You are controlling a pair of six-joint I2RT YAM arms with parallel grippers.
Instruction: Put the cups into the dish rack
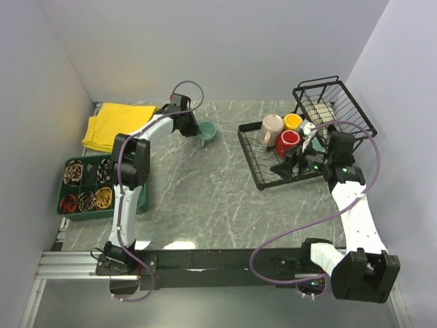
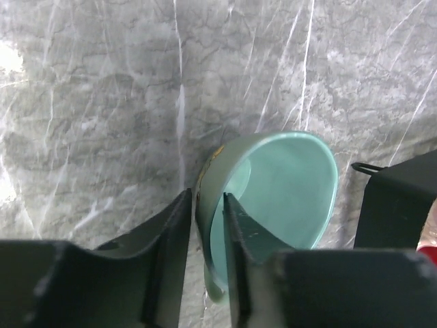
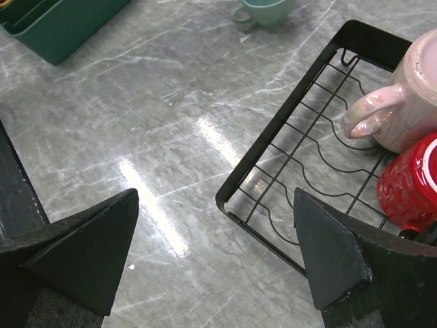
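L gripper (image 2: 205, 236) is closing on the small teal cup (image 2: 287, 184). One finger (image 2: 171, 239) sits outside the wall, the other inside the rim, and the jaws are nearly closed w/ only the cup wall between them. The cup's upright, mouth facing the wrist cam, over the grey marble table (image 2: 102, 102). Can't tell if it touches the tabletop. From the top cam that's far-middle of the table, left of the dish rack (image 1: 259, 160), near its corner but apart from it.

R gripper (image 3: 212, 253) is spread wide, nothing in it, hanging over the near-left part of the rack's flat tray.

Four cups are in that tray, toward its far end, a pale teal one partly hidden by the R gripper. The pale pink mug (image 3: 403, 109) has the shiny red mug (image 3: 413, 184) just beside it, and the yellow mug (image 1: 292, 121) is behind the red, next to the pink. The taller wire basket (image 1: 334, 102) sits at the rack's far-right end, w/ something pale inside, too small to tell what.

Far left there's a green compartment tray (image 1: 85, 184), w/ a yellow cloth (image 1: 113, 126) beyond it.
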